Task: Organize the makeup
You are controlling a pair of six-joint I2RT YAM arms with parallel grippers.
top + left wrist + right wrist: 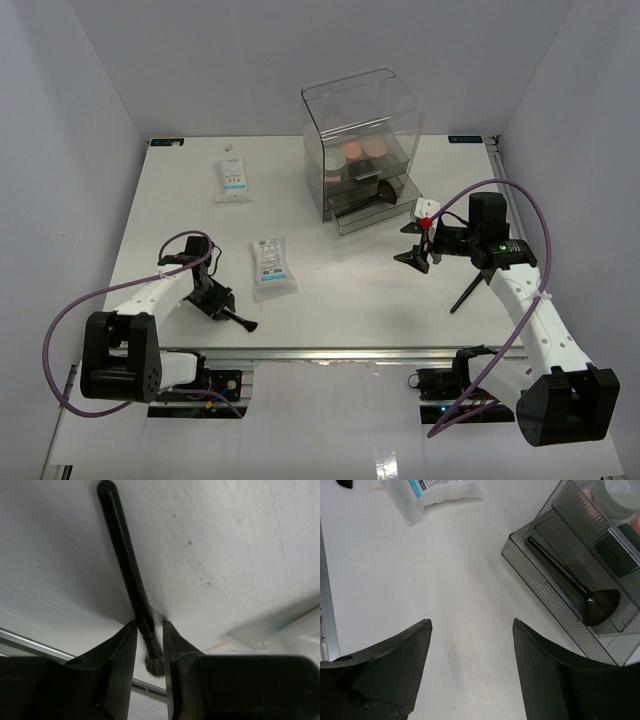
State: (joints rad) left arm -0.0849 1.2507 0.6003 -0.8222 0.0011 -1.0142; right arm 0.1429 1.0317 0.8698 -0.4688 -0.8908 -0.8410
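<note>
Brushes, count three: a thin black brush (127, 565) is pinched in the left gripper (149, 635), another lies at the right by the right arm, and a fan brush (570, 582) lies in the lower drawer (517, 550) of the clear box (360, 100) at upper centre of the top view. Sachets, two: one white sachet (233, 178) sits toward the upper left of the table (350, 290), and the other sachet (272, 266) is left of centre.

Three round ones show through the clear wall, two pink compacts (352, 150) and a pale compact (335, 160), with one black compact (360, 171) beside them.

The left arm crouches low at lower left. Its fingers are clamped just above the bristles, and the handle points to the upper left. The right arm reaches in from the right edge, with the right gripper (472, 625) gaping wide and holding nothing.
</note>
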